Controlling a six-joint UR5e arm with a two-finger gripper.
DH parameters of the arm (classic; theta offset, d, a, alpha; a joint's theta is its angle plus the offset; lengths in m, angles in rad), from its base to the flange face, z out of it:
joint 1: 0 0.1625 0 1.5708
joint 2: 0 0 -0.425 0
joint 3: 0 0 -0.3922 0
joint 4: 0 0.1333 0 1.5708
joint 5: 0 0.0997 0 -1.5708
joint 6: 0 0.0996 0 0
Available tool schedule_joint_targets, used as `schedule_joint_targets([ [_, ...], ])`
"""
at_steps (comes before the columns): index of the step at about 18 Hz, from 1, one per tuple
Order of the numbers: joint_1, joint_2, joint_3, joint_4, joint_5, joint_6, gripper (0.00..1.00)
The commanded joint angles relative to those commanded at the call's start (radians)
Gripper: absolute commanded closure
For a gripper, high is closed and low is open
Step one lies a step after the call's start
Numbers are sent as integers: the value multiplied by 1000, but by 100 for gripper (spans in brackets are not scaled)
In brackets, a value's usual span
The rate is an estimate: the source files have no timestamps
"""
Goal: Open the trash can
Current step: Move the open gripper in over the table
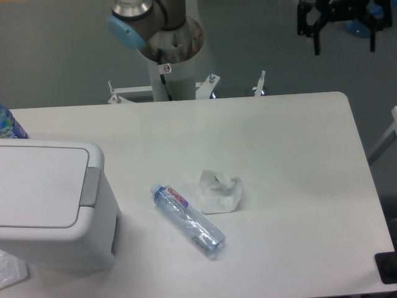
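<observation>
Closest to the lens is the trash can (46, 208), parked at the front left corner of the table (298, 155), lid flat and shut, grey push tab (90, 186) on its right edge facing the middle of the table. So nothing's opened yet.

Only one view to go on. My gripper (343, 22) is way up in the top right, hanging past the far edge of the table, well apart from the bin. Fingers point down with a clear gap between them, so I'd call my jaws open and holding nothing.

What worries me: it's a long diagonal trip to that tab, and the clear bottle (188, 221) and crumpled white wrapper (219, 192) sit roughly between us. If I travel low, I could knock the bottle, and it'd probably roll. The tab is also narrow; land on the lid instead and nothing would pop, or I'd shove the bin sideways.

Writing-wise: the bottle has a red and white label near the cap, too blurry to read. There's a small sticker on my base column (166, 68), also illegible.
</observation>
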Motion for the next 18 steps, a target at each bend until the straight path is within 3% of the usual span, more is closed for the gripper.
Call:
schedule_joint_targets([
  [10,-11,0,-3,0,-48,-8,0],
  [18,-92,3,-11,0,-64,-268,0],
])
